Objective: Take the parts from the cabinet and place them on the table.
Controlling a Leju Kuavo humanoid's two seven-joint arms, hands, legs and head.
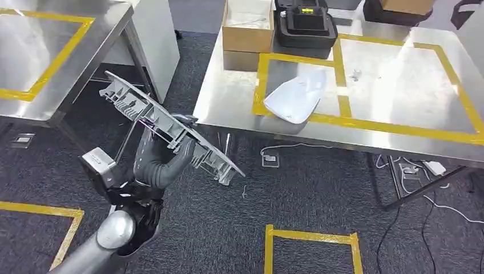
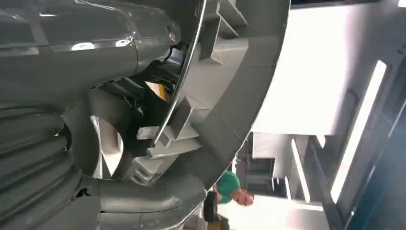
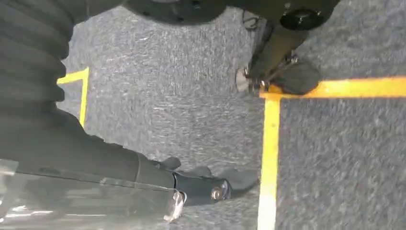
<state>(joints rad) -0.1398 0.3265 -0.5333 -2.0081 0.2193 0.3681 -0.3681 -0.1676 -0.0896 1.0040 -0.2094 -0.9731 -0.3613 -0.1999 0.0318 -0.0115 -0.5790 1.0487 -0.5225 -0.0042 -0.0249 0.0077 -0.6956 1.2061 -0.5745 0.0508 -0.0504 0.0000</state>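
Your robot's left hand [image 1: 161, 165] grips a long grey ribbed plastic part [image 1: 171, 128], fingers wrapped around its middle, holding it tilted above the dark carpet between two steel tables. On the right-hand table [image 1: 228, 108], inside a yellow-taped rectangle [image 1: 342, 105], a white curved part [image 1: 297, 97] lies flat. Behind it sit a cardboard box [image 1: 246, 31] and a black case [image 1: 305, 25]. Your right hand [image 3: 201, 184] hangs over the carpet, fingers loosely apart and holding nothing.
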